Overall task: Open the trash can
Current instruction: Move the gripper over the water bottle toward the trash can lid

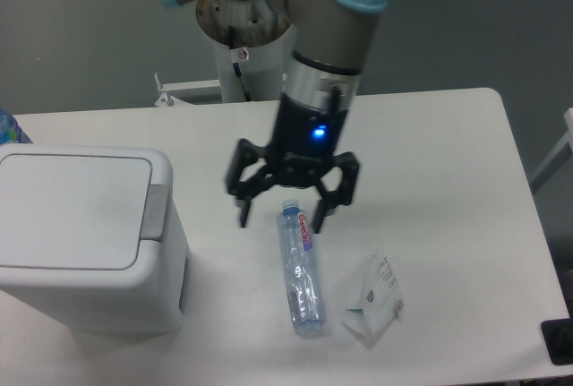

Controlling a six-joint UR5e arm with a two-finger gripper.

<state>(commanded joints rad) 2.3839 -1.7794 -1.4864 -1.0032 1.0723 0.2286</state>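
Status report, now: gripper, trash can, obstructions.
Gripper open, empty, high above the table, over the bottle. Trash can lid shut, grey tab untouched. Bottle lies right of the can, not blocking it.
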